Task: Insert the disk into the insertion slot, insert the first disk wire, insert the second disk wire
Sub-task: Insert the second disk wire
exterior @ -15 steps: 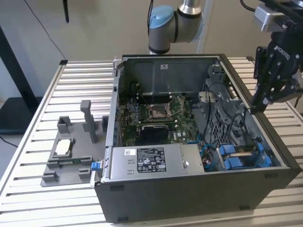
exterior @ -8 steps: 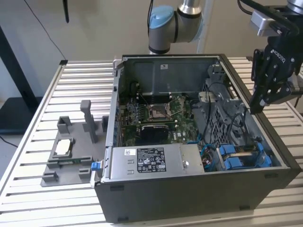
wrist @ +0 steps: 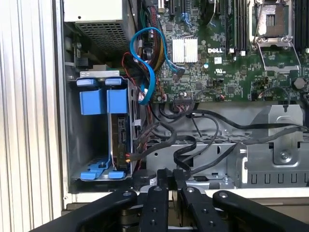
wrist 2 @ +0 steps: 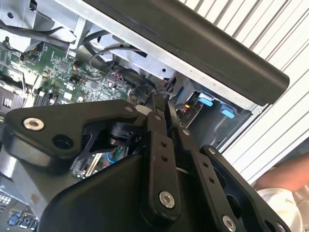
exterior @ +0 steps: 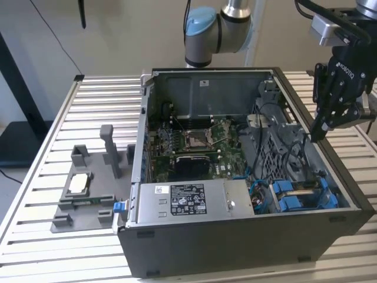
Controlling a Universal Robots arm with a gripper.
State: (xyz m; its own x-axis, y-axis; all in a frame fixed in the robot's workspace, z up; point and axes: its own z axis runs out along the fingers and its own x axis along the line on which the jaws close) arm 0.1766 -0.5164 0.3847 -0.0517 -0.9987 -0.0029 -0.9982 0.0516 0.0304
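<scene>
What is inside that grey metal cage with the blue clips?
The disk stands on edge in the cage, framed by its blue carrier. Black wires run up to it. Its label face is hidden, as is whether the wires are plugged in.

Slatted metal table [exterior: 100,94] in the exterior view: an open dark computer case [exterior: 235,247] sits at centre, a grey plastic fixture [exterior: 88,200] at eight o'clock.
</scene>
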